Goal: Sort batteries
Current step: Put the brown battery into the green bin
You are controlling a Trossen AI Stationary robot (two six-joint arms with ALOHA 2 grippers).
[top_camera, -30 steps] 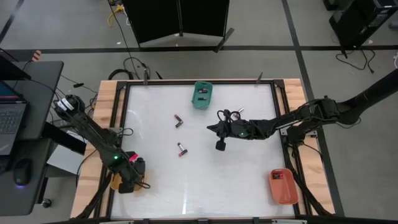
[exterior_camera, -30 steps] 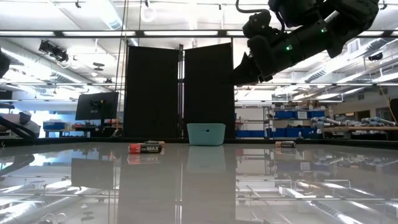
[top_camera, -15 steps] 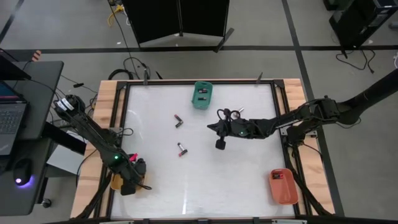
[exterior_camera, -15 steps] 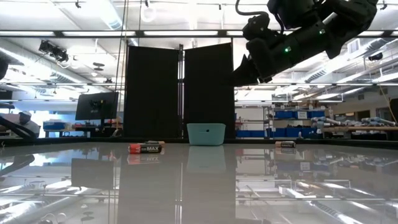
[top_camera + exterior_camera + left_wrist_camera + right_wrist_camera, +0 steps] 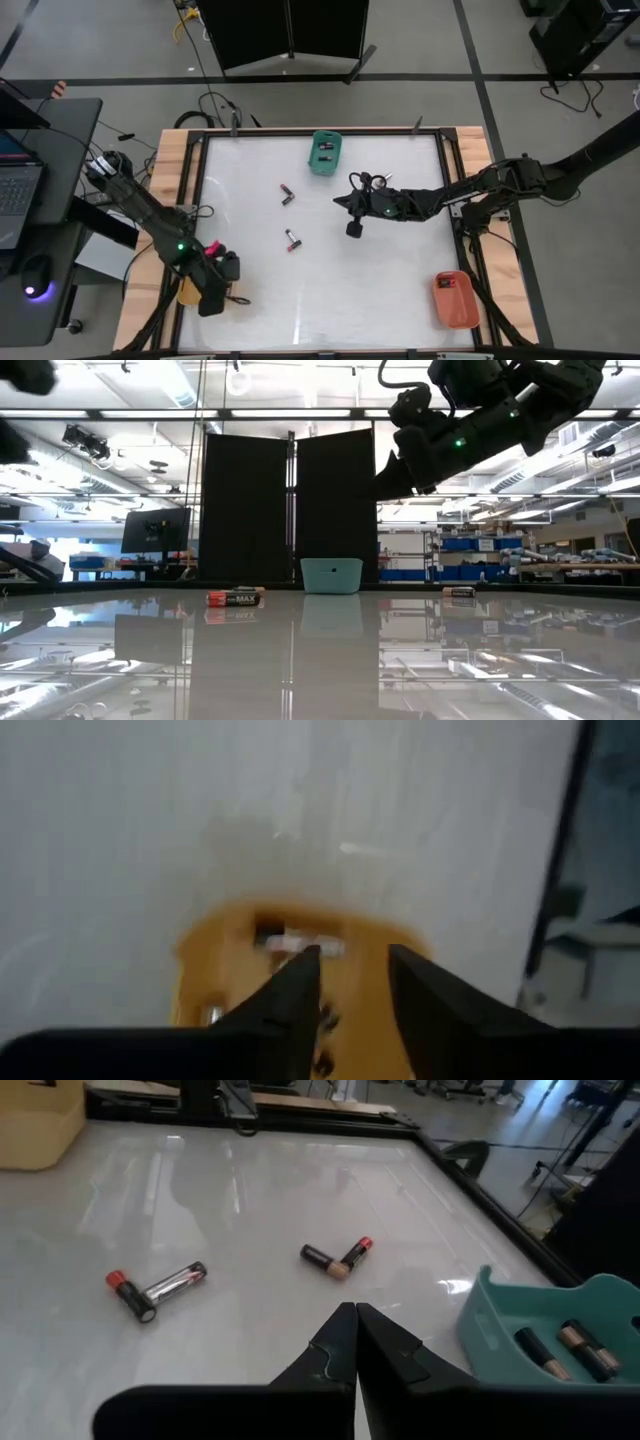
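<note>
High view: the left gripper [image 5: 213, 298] hangs over the yellow tray [image 5: 188, 292] at the near left corner, fingers [image 5: 300, 982] apart and empty. The right gripper [image 5: 353, 229], fingers together, hovers mid-table. Four batteries [image 5: 157, 1289] lie in two pairs left of it. Probably best to open first, then descend squarely over one.

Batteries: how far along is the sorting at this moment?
Partly done. Cells already lie in the teal tray and the yellow tray, under the open left tool. Nothing is held: the right tool is shut and empty above the table. Two loose pairs remain on it.
</note>
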